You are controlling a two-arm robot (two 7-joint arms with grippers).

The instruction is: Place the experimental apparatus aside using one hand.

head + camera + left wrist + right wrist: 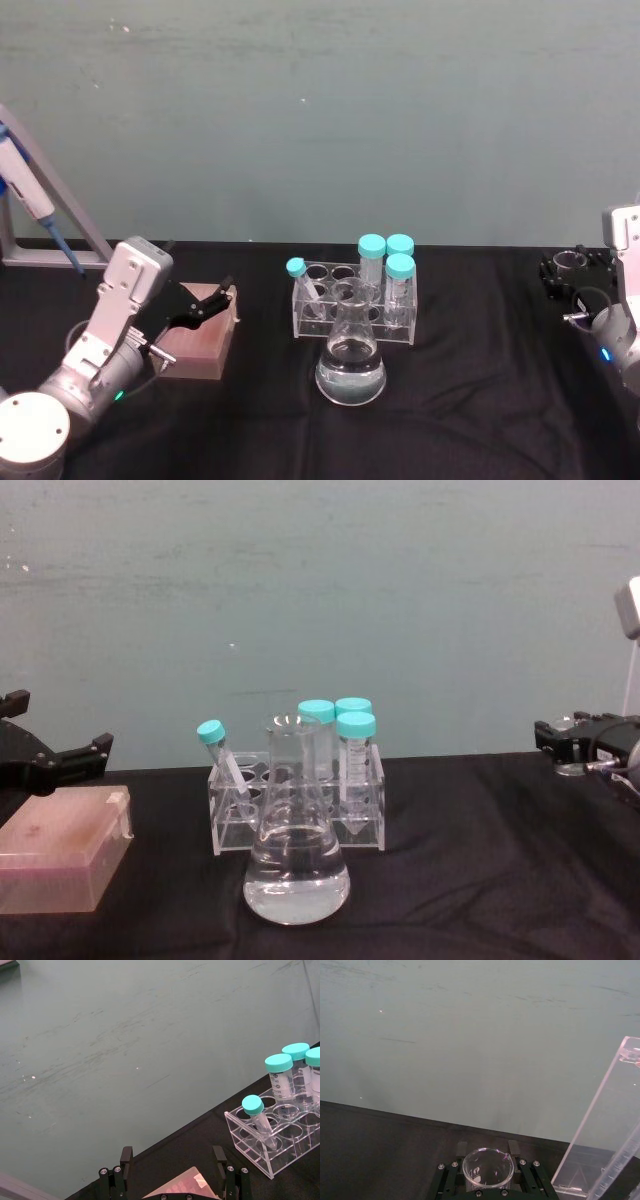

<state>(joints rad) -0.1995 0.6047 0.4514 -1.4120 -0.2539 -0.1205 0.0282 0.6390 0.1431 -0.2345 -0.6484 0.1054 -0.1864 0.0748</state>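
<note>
Small glass beaker (488, 1167) stands upright in the right gripper (488, 1146), its long axis vertical and its round open mouth facing up. The two black fingers (463, 1149) are set narrowly apart, one against each side of the glass wall, so the pincer is closed on the beaker and holds nothing else. In the head view this gripper is at the far right edge of the black-covered table (480, 400), well apart from the labware at the centre. Whether the beaker's base touches the cloth cannot be told. A tall acrylic stand (597, 1130) rises just beside the beaker in the right wrist view. At the table's middle a conical flask (352, 365) with clear liquid stands upright, neck up, just in front of a clear tube rack (318, 318). Three teal-capped tubes (385, 265) stand upright in the rack's right part, and a fourth tube (300, 280) leans at its left end. The left gripper (172, 1152) hangs on the left side above a pink box (200, 350), its fingers spread wide and gripping nothing.
</note>
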